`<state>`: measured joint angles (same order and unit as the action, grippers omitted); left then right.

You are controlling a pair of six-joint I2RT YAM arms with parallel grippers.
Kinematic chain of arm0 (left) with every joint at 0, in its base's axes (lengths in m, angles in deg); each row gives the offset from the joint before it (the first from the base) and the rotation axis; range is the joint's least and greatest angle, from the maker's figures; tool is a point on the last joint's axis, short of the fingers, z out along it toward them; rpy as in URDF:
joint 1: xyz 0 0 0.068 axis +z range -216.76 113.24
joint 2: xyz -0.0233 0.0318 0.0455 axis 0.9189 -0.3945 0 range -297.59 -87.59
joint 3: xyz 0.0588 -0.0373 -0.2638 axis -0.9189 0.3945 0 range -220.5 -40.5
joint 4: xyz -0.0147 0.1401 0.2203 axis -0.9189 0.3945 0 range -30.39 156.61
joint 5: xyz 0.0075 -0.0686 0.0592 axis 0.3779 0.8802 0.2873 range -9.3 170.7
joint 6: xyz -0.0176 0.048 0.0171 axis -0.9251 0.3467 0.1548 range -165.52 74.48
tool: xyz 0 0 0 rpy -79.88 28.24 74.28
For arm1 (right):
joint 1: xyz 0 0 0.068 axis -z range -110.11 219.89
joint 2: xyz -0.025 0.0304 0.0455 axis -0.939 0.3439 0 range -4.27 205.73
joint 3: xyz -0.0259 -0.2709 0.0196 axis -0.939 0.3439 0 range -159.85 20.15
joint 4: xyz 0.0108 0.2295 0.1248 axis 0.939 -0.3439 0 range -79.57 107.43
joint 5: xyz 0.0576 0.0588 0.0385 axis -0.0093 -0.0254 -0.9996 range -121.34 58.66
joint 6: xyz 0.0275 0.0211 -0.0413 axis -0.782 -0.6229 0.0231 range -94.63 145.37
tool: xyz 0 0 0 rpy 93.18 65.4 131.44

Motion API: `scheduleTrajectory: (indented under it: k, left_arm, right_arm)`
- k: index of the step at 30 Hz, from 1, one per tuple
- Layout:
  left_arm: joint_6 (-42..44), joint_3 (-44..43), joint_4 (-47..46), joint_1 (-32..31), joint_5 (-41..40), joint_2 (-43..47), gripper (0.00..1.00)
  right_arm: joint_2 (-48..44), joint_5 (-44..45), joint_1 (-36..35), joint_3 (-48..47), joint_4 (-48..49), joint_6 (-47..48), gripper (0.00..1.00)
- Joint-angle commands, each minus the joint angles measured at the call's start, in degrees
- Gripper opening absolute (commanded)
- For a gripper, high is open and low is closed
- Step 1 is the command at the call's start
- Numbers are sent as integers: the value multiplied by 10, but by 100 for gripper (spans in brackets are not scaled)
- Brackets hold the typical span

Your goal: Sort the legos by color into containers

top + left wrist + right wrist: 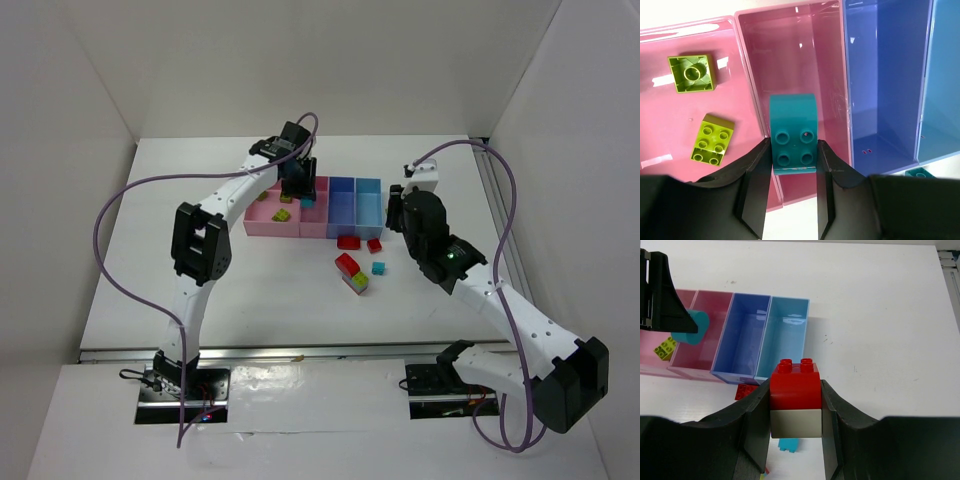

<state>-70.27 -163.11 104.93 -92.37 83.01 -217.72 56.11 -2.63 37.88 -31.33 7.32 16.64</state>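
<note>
Hands clamped: left hand (793, 152) on cyan brick (792, 117) over narrow pink bin (790, 55), right hand (795, 392) on red brick (795, 380).

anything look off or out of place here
The right claw holds a red brick with a whitish piece directly under it, two colours together, awkward for sorting by colour. In the wide pink bin one lime brick lies hollow side up.

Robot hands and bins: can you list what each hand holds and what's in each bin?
left gripper: shut on a cyan brick, over the narrow pink bin
right gripper: shut on a red brick
wide pink bin: three lime green bricks
periwinkle bin: empty
light blue bin: empty
table: loose bricks
</note>
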Motion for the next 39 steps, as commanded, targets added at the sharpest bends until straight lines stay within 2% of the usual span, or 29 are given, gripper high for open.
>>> scheduleTrajectory:
  k: [1,2,4,6,7,11,14,17,19,20,23,24,26,27,29,30,31,33,36,39]
  left_arm:
    - [8,-15,-11,-4,5,1,33]
    - [3,-15,-11,-4,5,1,34]
    - [3,-15,-16,-4,5,7,45]
    - [8,-9,-16,-4,5,7,46]
    - [8,-9,-16,-9,5,13,49]
    - [14,-4,-23,-9,17,18,72]
    - [19,-4,-23,-9,29,24,83]
    - [19,-4,-23,-9,59,37,85]
    - [19,-4,-23,-9,85,53,77]
    - [25,19,-41,-9,108,65,73]
    - [60,74,-83,-3,270,123,74]
    - [71,109,-100,3,334,137,76]
    - [76,158,-130,20,393,188,79]
    - [76,216,-150,27,440,208,83]
    - [71,273,-217,53,501,245,90]
    - [63,311,-235,61,558,272,92]
    - [63,323,-244,72,586,282,96]
    - [73,337,-250,78,627,297,98]
    - [89,351,-250,78,679,315,98]
    - [84,364,-275,78,724,322,98]
  right_arm:
    - [-3,10,-3,-31,17,-7,2]
    - [-3,10,-3,-31,17,-7,2]
    - [-3,-1,-3,-37,11,-7,2]
    - [-3,-7,-3,-37,11,-12,2]
    - [-3,-7,-3,-37,11,-18,2]
    - [-3,-28,-3,-37,11,-23,2]
    - [3,-41,-3,-42,11,-29,2]
    - [8,-60,-3,-53,5,-38,2]
    - [21,-78,-3,-70,-5,-50,2]
    - [27,-92,-3,-80,-12,-50,2]
    - [59,-155,2,-127,-49,-64,2]
    - [64,-191,2,-147,-60,-74,2]
    - [71,-234,7,-160,-72,-82,2]
    - [71,-271,12,-160,-72,-88,2]
    - [64,-303,26,-155,-49,-97,2]
    - [56,-318,31,-145,-41,-111,2]
    - [56,-343,36,-135,-33,-117,2]
    - [51,-369,57,-129,-18,-122,2]
    - [51,-416,84,-123,7,-149,2]
    - [51,-507,124,-110,59,-186,2]
